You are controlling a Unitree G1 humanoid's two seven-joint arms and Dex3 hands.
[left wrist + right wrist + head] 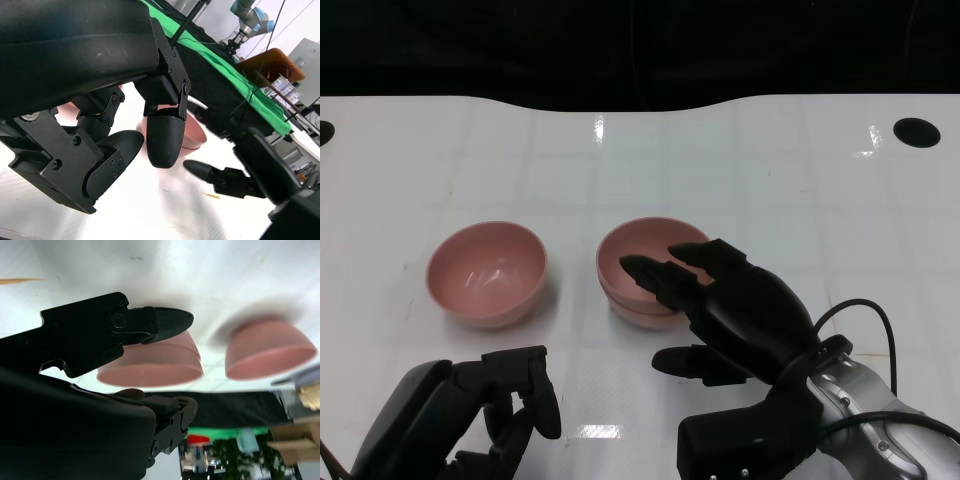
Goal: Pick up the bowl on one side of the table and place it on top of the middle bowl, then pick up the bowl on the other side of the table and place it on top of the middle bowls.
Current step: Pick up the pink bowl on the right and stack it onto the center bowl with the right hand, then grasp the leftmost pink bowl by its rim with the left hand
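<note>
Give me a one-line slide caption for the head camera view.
Right hand hovers at the two stacked pink bowls in the middle while a single pink bowl waits near the left hand.

Right hand (720, 300) hides near rim of stacked bowls (640, 262) mid-frame; left hand (470, 420) cut off at bottom edge, lower left; clutter behind table blurred in right wrist view.
</note>
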